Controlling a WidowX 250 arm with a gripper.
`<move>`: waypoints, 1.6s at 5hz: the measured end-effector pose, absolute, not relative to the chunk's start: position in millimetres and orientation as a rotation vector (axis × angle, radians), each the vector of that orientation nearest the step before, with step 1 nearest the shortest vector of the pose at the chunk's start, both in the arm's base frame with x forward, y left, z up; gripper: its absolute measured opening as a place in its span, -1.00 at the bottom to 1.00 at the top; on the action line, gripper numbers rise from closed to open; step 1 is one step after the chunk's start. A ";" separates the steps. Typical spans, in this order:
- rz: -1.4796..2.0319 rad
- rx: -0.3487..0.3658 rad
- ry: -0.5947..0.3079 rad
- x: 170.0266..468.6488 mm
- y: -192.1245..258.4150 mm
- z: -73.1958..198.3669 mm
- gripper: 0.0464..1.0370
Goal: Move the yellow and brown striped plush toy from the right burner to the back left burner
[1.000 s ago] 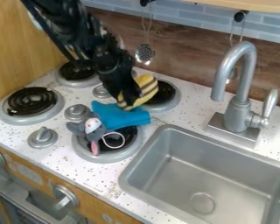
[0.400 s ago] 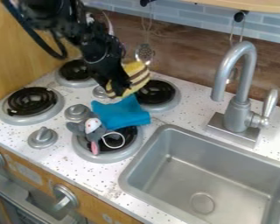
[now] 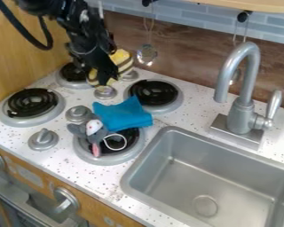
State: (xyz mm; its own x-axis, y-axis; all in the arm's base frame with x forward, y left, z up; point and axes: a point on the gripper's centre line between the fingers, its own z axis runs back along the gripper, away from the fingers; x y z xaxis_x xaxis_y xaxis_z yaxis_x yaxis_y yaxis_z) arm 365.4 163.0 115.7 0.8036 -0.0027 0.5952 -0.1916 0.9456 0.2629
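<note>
1. We see the black two-finger gripper hanging over the back part of the toy stove, near the upper-left burner.
2. We see its fingers closed on a yellow striped plush toy, which shows on both sides of them, with dark brown and pale bands.
3. We find this toy above the stovetop, between the upper-left burner and the black-coiled burner nearer the faucet, close to two silver knobs.
4. Just in front of the gripper, we see a blue cloth lying crumpled, its lower part on the burner nearest the sink.
5. Beside the cloth we make out a gray plush mouse with a white face and a pink part hanging down; a white loop lies next to it on the same burner.
6. To the left of the mouse we see another silver knob, and beyond it the left burner.
7. Against the brown backsplash we see a slotted spoon hanging.
</note>
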 end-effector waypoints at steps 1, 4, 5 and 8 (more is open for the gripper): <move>0.182 0.356 -0.613 374.5 193.6 108.7 0.11; 0.377 0.447 -0.504 402.6 279.8 75.1 0.11; 0.383 0.429 -0.470 402.4 282.8 58.3 0.11; 0.427 0.423 -0.431 397.6 284.2 49.9 0.94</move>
State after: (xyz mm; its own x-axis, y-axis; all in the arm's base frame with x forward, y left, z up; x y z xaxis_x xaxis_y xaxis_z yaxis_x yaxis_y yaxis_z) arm 397.6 284.2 49.9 0.8243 0.3015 0.4792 -0.4759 0.8275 0.2980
